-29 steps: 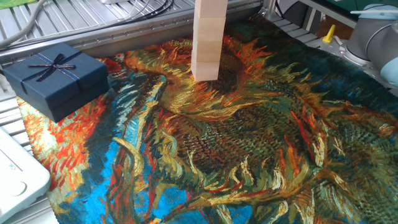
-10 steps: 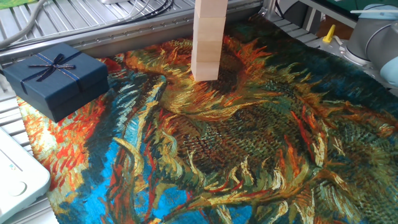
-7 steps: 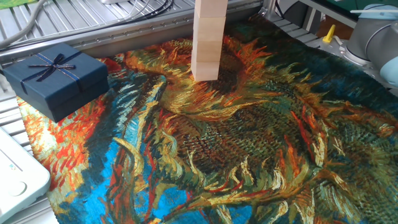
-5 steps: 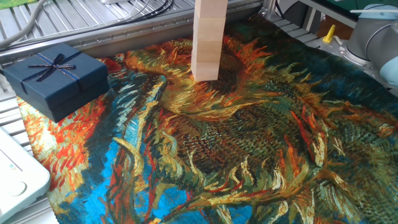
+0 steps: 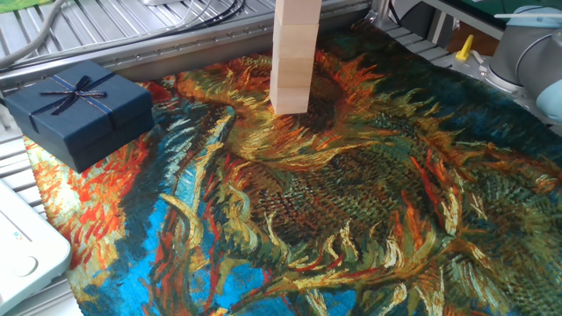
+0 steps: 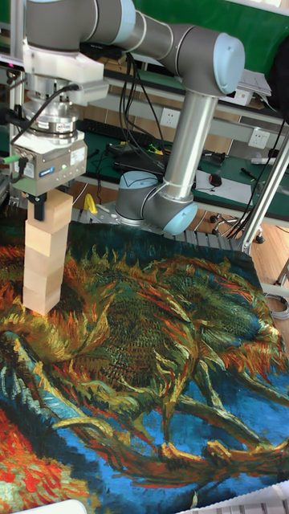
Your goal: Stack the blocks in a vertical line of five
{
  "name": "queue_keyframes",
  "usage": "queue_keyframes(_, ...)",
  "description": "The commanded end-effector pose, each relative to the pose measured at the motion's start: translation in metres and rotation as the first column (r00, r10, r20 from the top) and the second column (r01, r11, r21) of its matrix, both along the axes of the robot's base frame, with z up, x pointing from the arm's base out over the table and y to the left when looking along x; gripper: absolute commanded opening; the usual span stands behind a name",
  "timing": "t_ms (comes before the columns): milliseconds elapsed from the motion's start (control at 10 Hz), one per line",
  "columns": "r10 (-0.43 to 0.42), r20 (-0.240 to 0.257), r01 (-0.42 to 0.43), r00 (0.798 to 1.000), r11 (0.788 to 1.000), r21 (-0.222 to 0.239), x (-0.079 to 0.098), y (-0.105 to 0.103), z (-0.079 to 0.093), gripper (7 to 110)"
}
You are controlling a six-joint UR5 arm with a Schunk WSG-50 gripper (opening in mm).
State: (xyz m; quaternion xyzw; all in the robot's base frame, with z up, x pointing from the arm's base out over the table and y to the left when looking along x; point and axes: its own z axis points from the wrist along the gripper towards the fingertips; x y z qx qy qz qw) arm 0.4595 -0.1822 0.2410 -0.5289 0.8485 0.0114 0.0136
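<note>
The blocks [image 5: 293,54] stand as one upright column of several pale wooden cubes at the back of the cloth, and the column's top runs out of the fixed view. In the tall fixed view the same blocks [image 6: 46,257] stand at the far left. My gripper [image 6: 48,207] comes straight down onto the column. Its dark fingers [image 6: 38,211] lie against the sides of the top block [image 6: 54,213], so it looks shut on that block. The gripper does not show in the fixed view.
A dark blue gift box [image 5: 79,110] with a ribbon sits at the left edge of the sunflower-patterned cloth [image 5: 351,202]. A white device [image 5: 22,250] lies at the front left corner. The arm's base [image 6: 156,205] stands behind the cloth, and metal rails [image 5: 132,35] run along the back.
</note>
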Motion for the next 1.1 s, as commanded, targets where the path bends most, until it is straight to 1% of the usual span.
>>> queue_keyframes(0,-0.001,-0.001,0.001,1.000,1.000,0.002,-0.0012,-0.0002,0.0025,66)
queue_keyframes(100,-0.002,0.001,0.002,1.000,1.000,-0.007,-0.0015,-0.0028,0.0034,66)
queue_keyframes(500,-0.008,-0.018,0.008,1.000,1.000,-0.013,-0.0075,-0.0048,0.0041,66)
queue_keyframes(600,-0.013,-0.019,0.012,1.000,1.000,-0.023,-0.0094,-0.0078,0.0039,66)
queue_keyframes(800,-0.011,-0.016,0.011,1.000,1.000,-0.024,-0.0087,-0.0083,0.0038,66)
queue_keyframes(1000,-0.010,-0.024,0.009,1.000,1.000,-0.026,-0.0107,-0.0097,0.0045,66)
